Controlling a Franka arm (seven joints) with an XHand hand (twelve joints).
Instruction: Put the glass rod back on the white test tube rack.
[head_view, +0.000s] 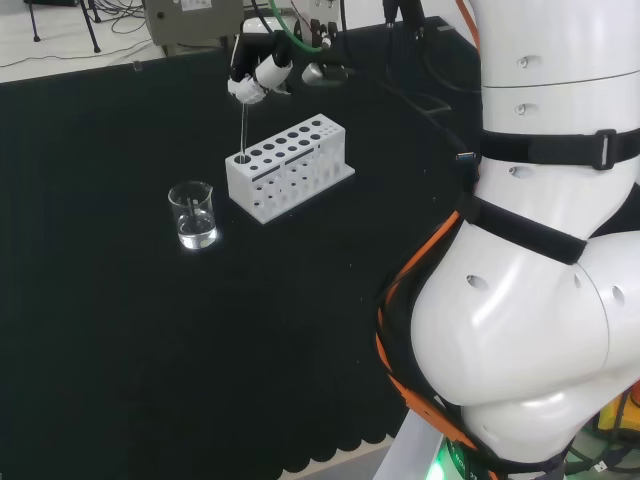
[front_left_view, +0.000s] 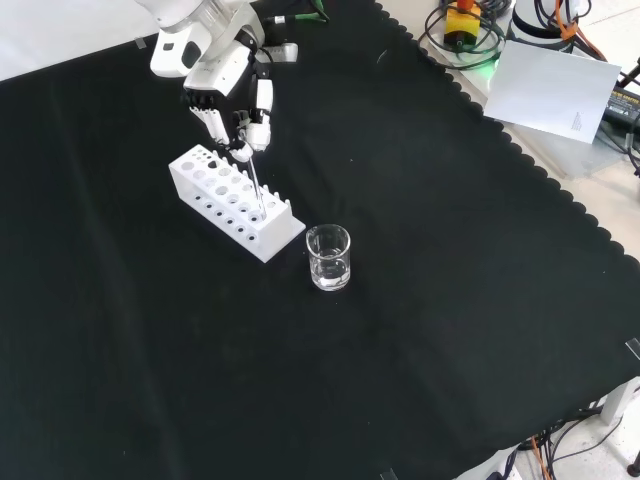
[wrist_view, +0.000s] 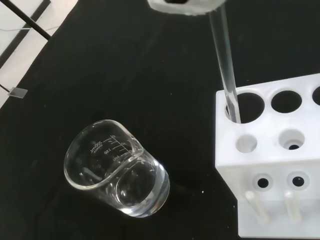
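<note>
While the robot hand (head_view: 250, 82) pinches it, the clear glass rod (wrist_view: 225, 65) enters the white test tube rack's (head_view: 290, 168) end hole; the beaker (front_left_view: 328, 257) holds clear liquid.

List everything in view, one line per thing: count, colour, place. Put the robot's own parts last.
glass rod: one, clear, pinched by the hand, lower end in a corner hole of the rack at the beaker's end.
test tube rack: one, white, on the cloth, right of the beaker in the head view.
beaker: one, clear glass, some clear liquid at the bottom, standing apart from the rack.
cloth: one, black, covering the bench.
sheet of paper: one, white, beyond the cloth's edge, front view top right.
hand: one, black and white, above the rack.
arm: one, white, head view right.
</note>
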